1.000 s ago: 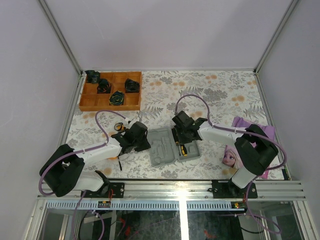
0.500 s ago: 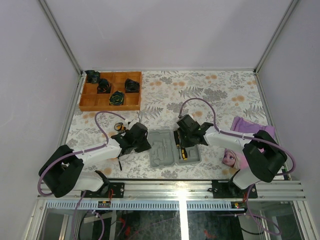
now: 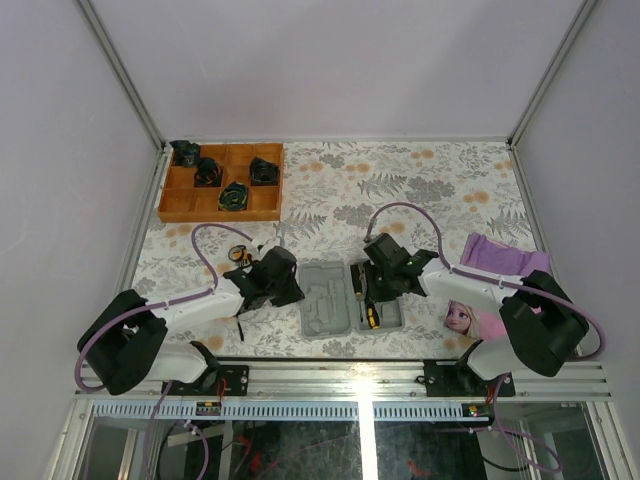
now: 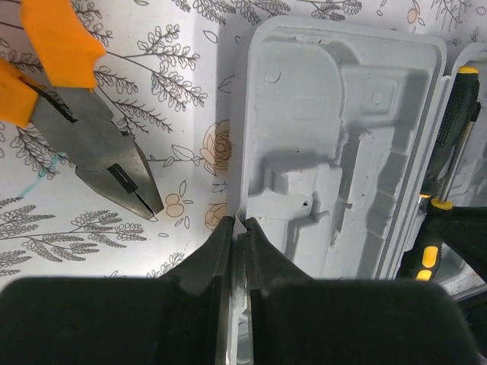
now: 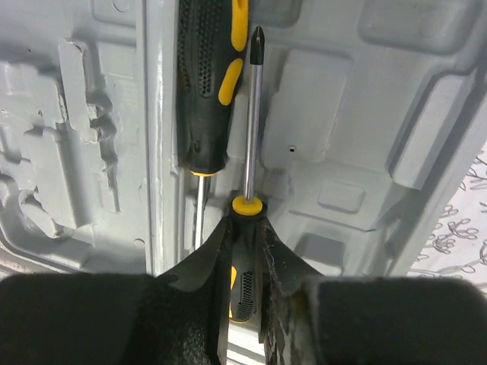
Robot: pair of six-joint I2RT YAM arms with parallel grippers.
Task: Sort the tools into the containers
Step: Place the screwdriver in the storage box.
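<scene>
The grey case [image 3: 325, 300] lies open near the front, moulded recesses up [image 4: 342, 152]. My left gripper [image 3: 291, 288] is shut on the rim of the case's left edge [image 4: 238, 223]. Orange-handled pliers [image 4: 91, 137] lie on the cloth left of the case. A round orange tape measure [image 3: 238, 254] sits behind the left arm. My right gripper [image 3: 368, 298] hangs over the case's right half, shut on the black-and-yellow handle of a screwdriver [image 5: 253, 114]; its fingertips [image 5: 245, 220] meet at the handle collar. A second screwdriver [image 5: 204, 91] lies in the case beside it.
A wooden compartment tray [image 3: 166, 205] with several black objects stands at the back left. A purple cloth [image 3: 505, 253] and a doll-face picture [image 3: 460, 316] lie at the right edge. A thin black rod [image 3: 240, 328] lies by the left arm.
My right arm has drawn back toward the front right, carrying the screwdriver over the case's right half. The left gripper has stayed on the case's edge.
</scene>
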